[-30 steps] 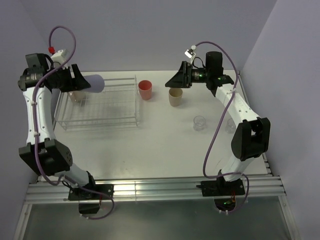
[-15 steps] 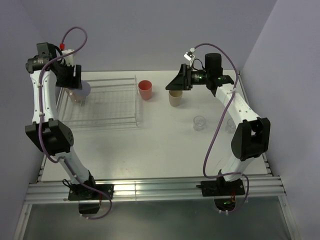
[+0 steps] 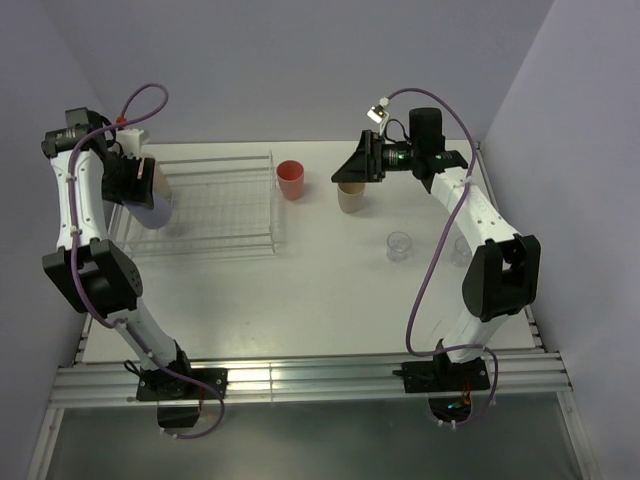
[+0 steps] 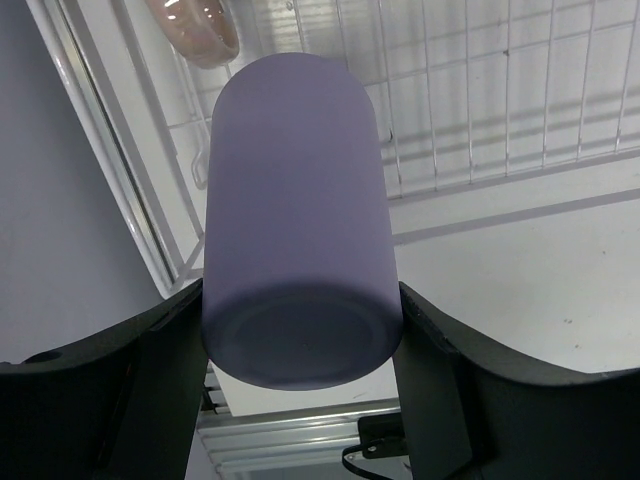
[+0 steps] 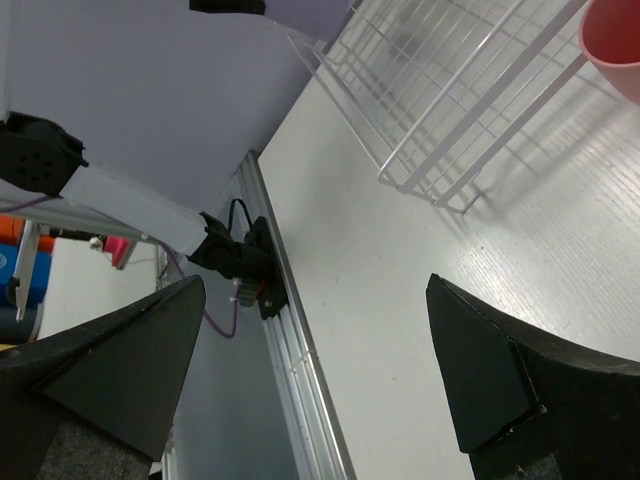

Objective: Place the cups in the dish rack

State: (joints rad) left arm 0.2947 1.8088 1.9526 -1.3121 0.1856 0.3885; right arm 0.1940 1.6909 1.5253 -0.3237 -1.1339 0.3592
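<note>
the left claw is clamped on the smooth, matte lavender tumbler, a rounded cylinder seen base-first. it hangs over the 9 o'clock end of the clear, thin-barred dish rack, where the glossy pale pink mug sits. the right claw gapes wide and bare near the tan tumbler. the coral-red tumbler stands just off the rack's 2 o'clock corner.
</note>
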